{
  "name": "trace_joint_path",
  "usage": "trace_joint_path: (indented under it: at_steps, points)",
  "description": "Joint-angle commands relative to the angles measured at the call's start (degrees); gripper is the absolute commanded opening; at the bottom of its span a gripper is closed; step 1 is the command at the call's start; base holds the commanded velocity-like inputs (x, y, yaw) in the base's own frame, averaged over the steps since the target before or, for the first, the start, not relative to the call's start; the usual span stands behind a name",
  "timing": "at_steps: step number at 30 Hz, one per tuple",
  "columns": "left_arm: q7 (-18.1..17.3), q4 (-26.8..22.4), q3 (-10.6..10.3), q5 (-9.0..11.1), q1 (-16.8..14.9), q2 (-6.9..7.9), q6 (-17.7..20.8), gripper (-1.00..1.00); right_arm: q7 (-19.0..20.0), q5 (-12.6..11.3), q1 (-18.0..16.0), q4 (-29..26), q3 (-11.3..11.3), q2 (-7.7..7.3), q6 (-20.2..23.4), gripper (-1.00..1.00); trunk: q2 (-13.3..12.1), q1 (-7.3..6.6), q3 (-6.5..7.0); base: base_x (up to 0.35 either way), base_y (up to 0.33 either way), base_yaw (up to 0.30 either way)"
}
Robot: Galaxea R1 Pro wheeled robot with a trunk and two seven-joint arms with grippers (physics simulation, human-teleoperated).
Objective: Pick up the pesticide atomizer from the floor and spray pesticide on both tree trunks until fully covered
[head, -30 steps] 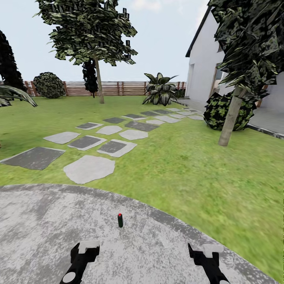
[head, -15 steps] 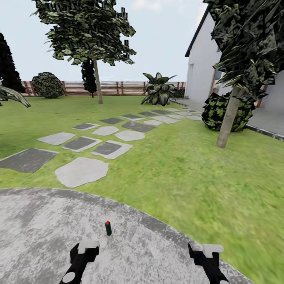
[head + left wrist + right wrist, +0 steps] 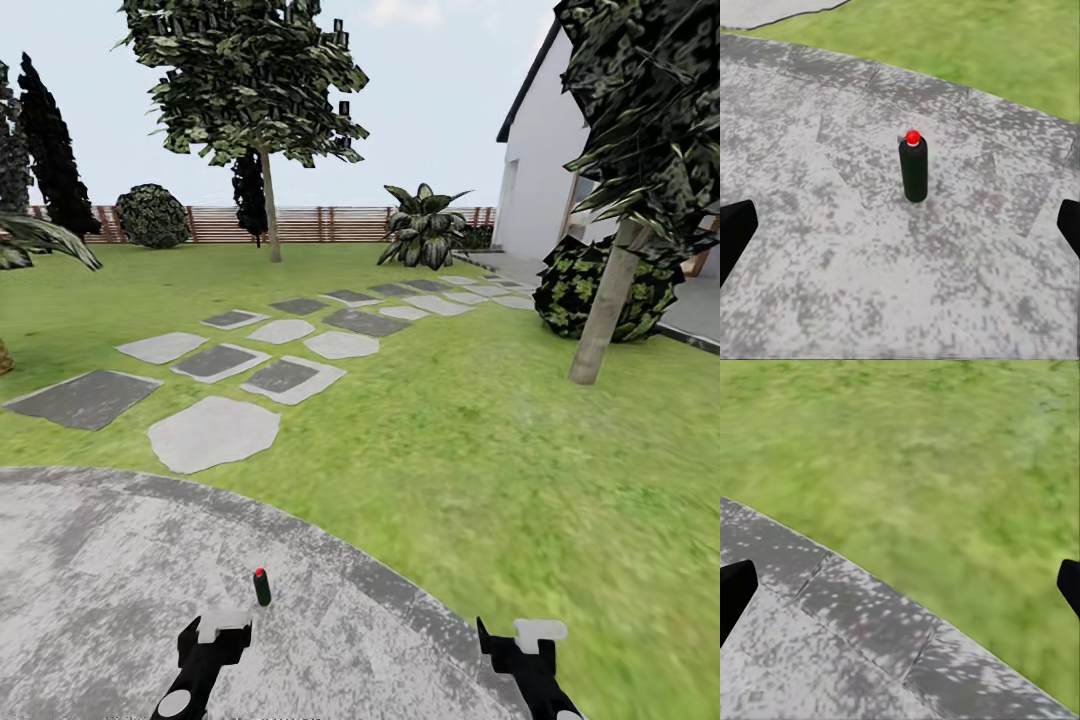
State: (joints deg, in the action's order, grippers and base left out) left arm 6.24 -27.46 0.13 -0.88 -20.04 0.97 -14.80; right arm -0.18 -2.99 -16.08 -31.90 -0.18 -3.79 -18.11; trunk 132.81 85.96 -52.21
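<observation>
The small dark-green cylindrical pesticide atomizer with a red cap [image 3: 262,587] stands upright on the mottled grey paved patio [image 3: 90,560], just ahead of the left gripper [image 3: 224,628] and a little toward its inner side; from the left wrist camera the atomizer [image 3: 913,167] rises ahead of and between the two black fingertips [image 3: 735,232], which sit far apart at the frame's edges, spread wide and holding nothing. The right gripper [image 3: 540,632] hangs well to the side of the can, and its fingers [image 3: 735,589] are likewise spread wide and empty, pointing over the curved rim of the paving where it meets the green lawn [image 3: 470,450]. Beyond the fingertips, a run of flat grey and dark stepping stones [image 3: 280,345] leads away across the grass. A thick, straight grey-brown tree trunk [image 3: 606,312] under blocky dark-green leaves stands ahead of the right gripper, beside a round leafy shrub [image 3: 575,290] and a white house wall [image 3: 540,180]. A second such trunk [image 3: 269,205] stands far off ahead of the left gripper, near the brown horizontal-slat wooden fence [image 3: 330,225].
</observation>
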Motion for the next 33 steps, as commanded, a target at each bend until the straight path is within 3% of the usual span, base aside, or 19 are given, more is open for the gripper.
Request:
trace_joint_path:
  at_steps: [1, 13, 33]
  points:
    - [0.0, 0.0, 0.0, 0.0, 0.0, 0.00, 0.0, 1.00, 0.0, 0.0, 0.0, 0.0, 0.0, 0.00, 0.0, 1.00, 0.0, 0.00, 0.00, 0.002, -0.269, 0.271]
    - [0.0, 0.0, 0.0, 0.0, 0.0, 0.00, 0.0, 1.00, 0.0, 0.0, 0.0, 0.0, 0.0, 0.00, 0.0, 1.00, 0.0, 0.00, 0.00, 0.001, -0.270, 0.269]
    - [0.1, 0.0, 0.3, 0.0, 0.0, 0.16, 0.0, 1.00, 0.0, 0.1, 0.0, 0.0, 0.0, -0.06, 0.0, 1.00, 0.0, 0.00, 0.00, 0.175, -0.239, 0.014]
